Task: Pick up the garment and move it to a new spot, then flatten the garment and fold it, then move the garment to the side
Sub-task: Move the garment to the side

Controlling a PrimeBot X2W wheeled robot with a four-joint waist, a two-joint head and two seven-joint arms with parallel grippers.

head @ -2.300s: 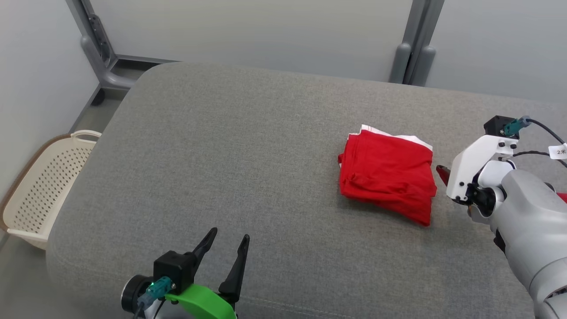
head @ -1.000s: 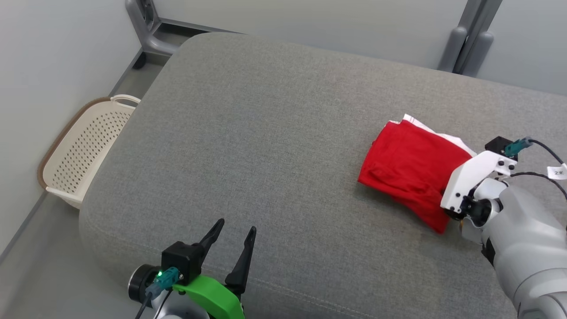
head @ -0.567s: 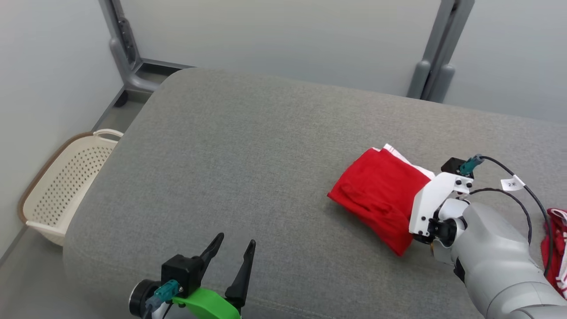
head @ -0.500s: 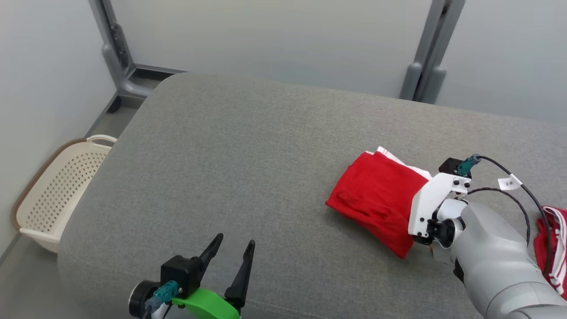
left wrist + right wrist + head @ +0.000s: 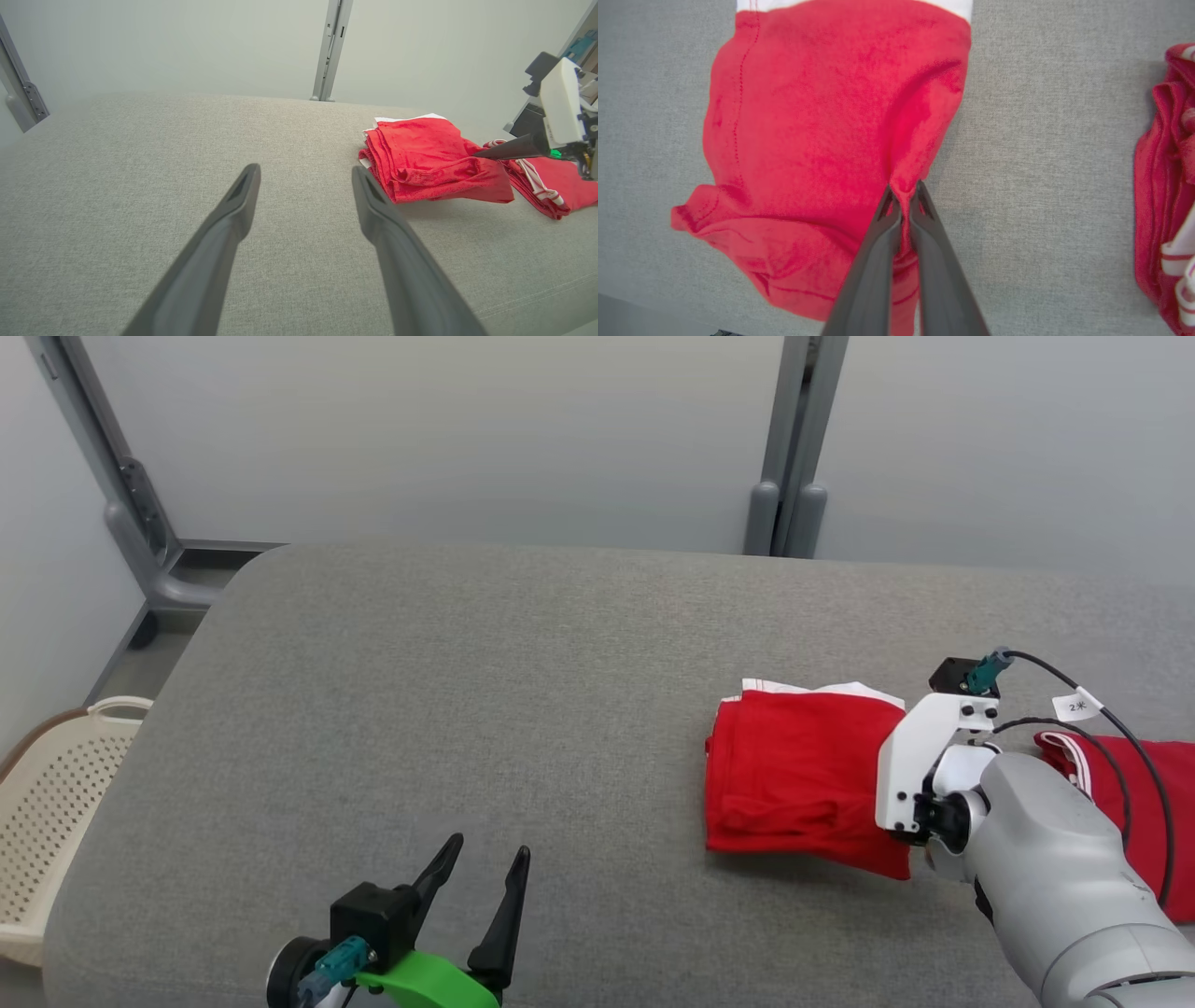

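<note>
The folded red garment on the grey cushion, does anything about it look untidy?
Slightly. The right gripper pinches one edge of the folded red garment, pulling the cloth into a raised ridge, and a white layer sticks out at its far edge. No damage shows.

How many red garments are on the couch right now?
2. One folded garment lies right of centre, pinched by the right gripper; a striped red garment lies further right, partly hidden.

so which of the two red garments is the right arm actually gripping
The folded red garment, the one further left: jaws of the right gripper are shut on its edge. The striped red garment lies loose beside it.
</note>
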